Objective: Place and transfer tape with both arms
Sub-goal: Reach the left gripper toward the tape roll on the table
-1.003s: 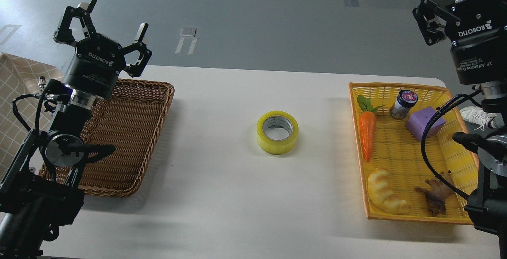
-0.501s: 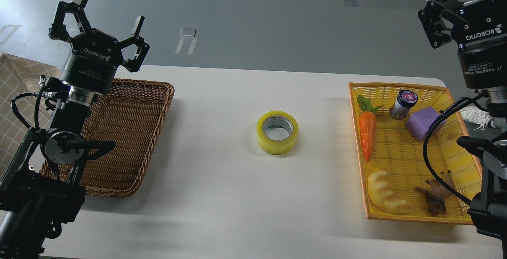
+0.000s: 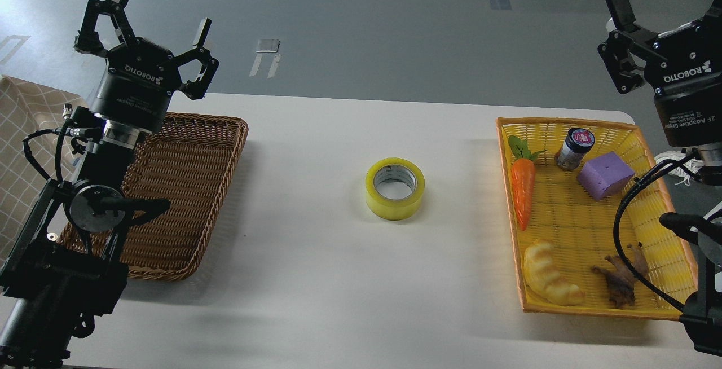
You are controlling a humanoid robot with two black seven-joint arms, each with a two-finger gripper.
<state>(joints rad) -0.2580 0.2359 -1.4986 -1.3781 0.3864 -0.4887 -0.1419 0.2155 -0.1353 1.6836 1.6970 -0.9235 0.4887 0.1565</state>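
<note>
On the white table, midway between 2 baskets, the yellow translucent tape roll lies flat, untouched. Above the brown wicker basket, the left black gripper hangs spread wide, empty. Over the yellow plastic basket, the right gripper is cropped; it is open.

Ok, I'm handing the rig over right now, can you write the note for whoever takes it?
Left gripper: open, empty, raised above the far end of the brown wicker basket.
Right gripper: open; nothing seen held, raised by the yellow basket.
Tape: flat on the white table, midway between the baskets, untouched by either arm.
Done: tape sits mid-table.
Left: probably pick it up and move it on.
</note>
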